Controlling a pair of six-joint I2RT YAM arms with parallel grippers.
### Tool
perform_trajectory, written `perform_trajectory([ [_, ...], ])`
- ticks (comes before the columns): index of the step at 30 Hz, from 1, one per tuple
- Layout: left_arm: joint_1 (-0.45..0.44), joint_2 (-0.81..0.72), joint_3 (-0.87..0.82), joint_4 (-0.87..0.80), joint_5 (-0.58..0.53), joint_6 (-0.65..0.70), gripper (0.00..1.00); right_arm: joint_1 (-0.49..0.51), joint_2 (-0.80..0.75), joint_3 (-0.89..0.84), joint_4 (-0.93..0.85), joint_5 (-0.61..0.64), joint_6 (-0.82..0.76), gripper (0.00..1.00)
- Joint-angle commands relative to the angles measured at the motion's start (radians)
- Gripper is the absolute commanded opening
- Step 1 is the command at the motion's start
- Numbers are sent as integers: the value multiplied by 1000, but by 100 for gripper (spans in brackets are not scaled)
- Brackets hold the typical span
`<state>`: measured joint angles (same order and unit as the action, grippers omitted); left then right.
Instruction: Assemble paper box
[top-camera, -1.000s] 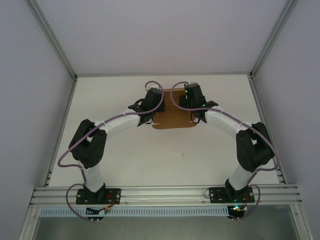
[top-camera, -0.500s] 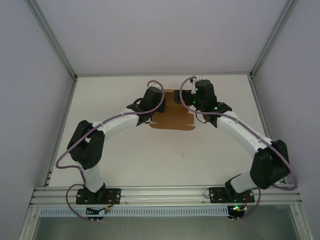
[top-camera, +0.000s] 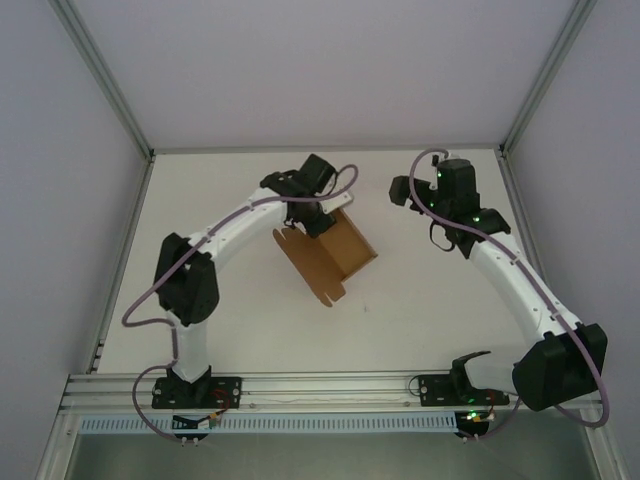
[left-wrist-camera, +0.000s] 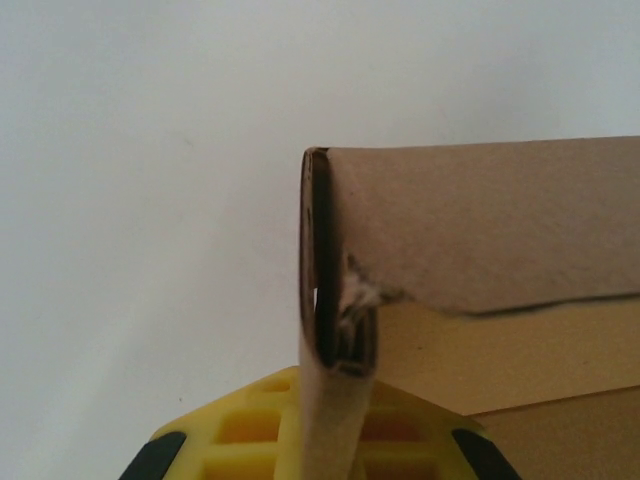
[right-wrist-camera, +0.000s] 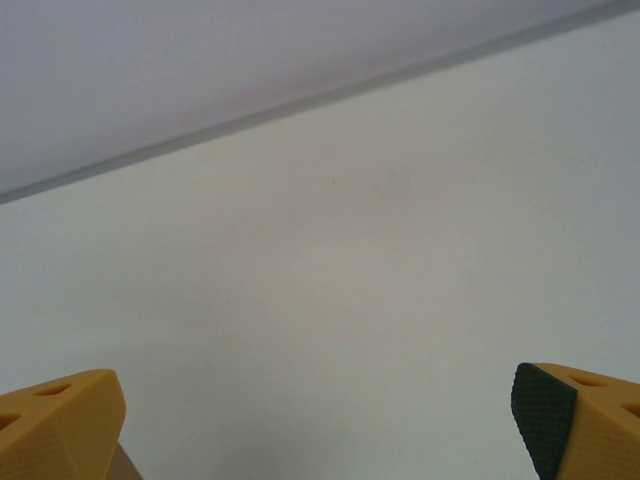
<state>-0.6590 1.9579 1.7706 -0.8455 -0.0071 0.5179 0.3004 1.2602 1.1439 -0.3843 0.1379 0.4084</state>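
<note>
Left claw (left-wrist-camera: 330, 435) pinches a folded edge of the plain brown cardboard paper box (top-camera: 325, 262) sloping just ahead of it, likely to steady it, while right claw (right-wrist-camera: 318, 425), spread wide, hangs empty well apart.

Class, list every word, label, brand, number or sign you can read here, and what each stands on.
None can be read.
The paper box is plain brown cardboard, and the white table bears no print.
Any markings on the arms are too small to read.
</note>
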Motion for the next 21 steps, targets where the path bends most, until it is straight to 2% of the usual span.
perform_trajectory([
  [1, -45, 125, 72, -296, -57, 152, 0, -13, -35, -12, -72, -55, 14, 100],
  [5, -59, 166, 83, -219, -118, 144, 0, -23, -34, -18, -105, -62, 12, 100],
  [14, -125, 362, 130, -155, -370, 177, 0, -32, -22, -35, -88, -84, 23, 100],
  [20, -127, 422, 189, -165, -357, 179, 0, -38, -27, -39, -97, -87, 24, 100],
  [21, -126, 415, 189, -162, -356, 178, 3, -39, -28, -41, -99, -87, 23, 100],
])
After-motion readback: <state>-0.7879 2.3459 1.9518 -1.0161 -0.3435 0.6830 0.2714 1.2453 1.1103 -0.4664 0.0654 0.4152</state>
